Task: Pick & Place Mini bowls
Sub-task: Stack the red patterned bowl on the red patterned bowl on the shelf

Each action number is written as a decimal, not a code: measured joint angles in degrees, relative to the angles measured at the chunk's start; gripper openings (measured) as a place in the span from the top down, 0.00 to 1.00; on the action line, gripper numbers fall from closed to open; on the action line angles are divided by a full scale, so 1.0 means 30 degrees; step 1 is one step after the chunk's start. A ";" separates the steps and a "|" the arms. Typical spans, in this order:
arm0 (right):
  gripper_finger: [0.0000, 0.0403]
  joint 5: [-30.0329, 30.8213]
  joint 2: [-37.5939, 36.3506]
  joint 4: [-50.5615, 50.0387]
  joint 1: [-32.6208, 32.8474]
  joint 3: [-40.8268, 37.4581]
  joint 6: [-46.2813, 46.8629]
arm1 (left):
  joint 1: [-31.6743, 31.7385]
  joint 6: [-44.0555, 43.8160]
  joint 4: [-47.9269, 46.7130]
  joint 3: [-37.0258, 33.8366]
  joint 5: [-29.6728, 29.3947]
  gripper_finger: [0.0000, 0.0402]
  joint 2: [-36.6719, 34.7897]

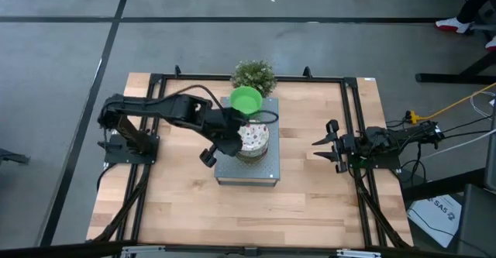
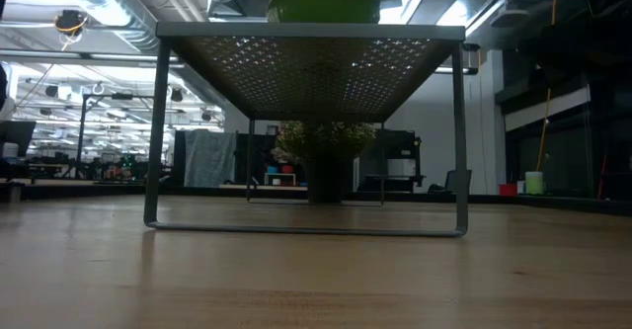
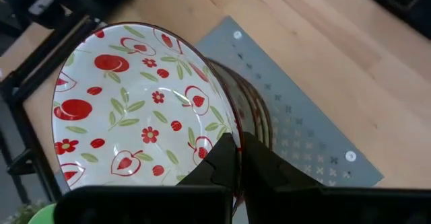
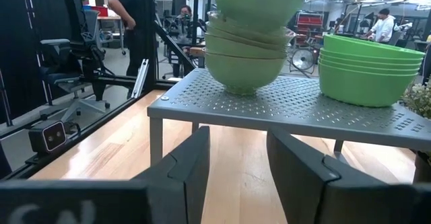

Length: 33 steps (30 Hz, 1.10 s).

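Over the grey perforated stand (image 1: 246,169), the left gripper (image 3: 237,158) is pinched tight on the rim of a white red-patterned bowl (image 3: 135,106), tilting it up off its stack (image 1: 253,140). Just beside sits the green bowl stack (image 1: 246,99). Off at the table's right side, the right gripper (image 1: 325,143) waits with fingers partly open.

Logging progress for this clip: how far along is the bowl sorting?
Done: green bowls sit stacked on the grey rack. In hand: left gripper is shut on the rim of the top patterned bowl, tilted above its stack. Left: the patterned stack. Right gripper waits open at the right edge.
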 joint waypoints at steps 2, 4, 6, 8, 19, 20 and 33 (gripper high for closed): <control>0.64 0.0007 0.0022 0.0008 -0.0003 -0.0004 0.0000 | -0.0091 0.0302 -0.0102 -0.0003 -0.0151 0.99 0.0311; 0.64 0.0000 0.0022 0.0010 0.0000 -0.0005 0.0000 | -0.0156 0.0345 -0.0235 -0.0010 -0.0150 0.99 0.0435; 0.64 0.0003 0.0022 0.0012 0.0000 -0.0007 0.0000 | -0.0143 0.0331 -0.0217 -0.0003 -0.0152 0.99 0.0501; 0.63 -0.0005 0.0022 0.0005 -0.0002 -0.0005 0.0000 | -0.0143 0.0324 -0.0403 -0.0010 -0.0151 0.99 0.0509; 0.63 0.0003 0.0022 0.0005 -0.0001 -0.0004 0.0000 | -0.0150 0.0122 -0.0282 -0.0003 -0.1186 0.87 0.0474; 0.63 0.0003 0.0022 0.0006 -0.0001 0.0000 0.0000 | -0.0150 0.0120 -0.0282 -0.0003 -0.1198 0.86 0.0472; 0.63 0.0003 0.0029 0.0006 0.0000 -0.0001 0.0000 | -0.0383 -0.1277 -0.0321 -0.0003 -0.2269 0.78 0.0118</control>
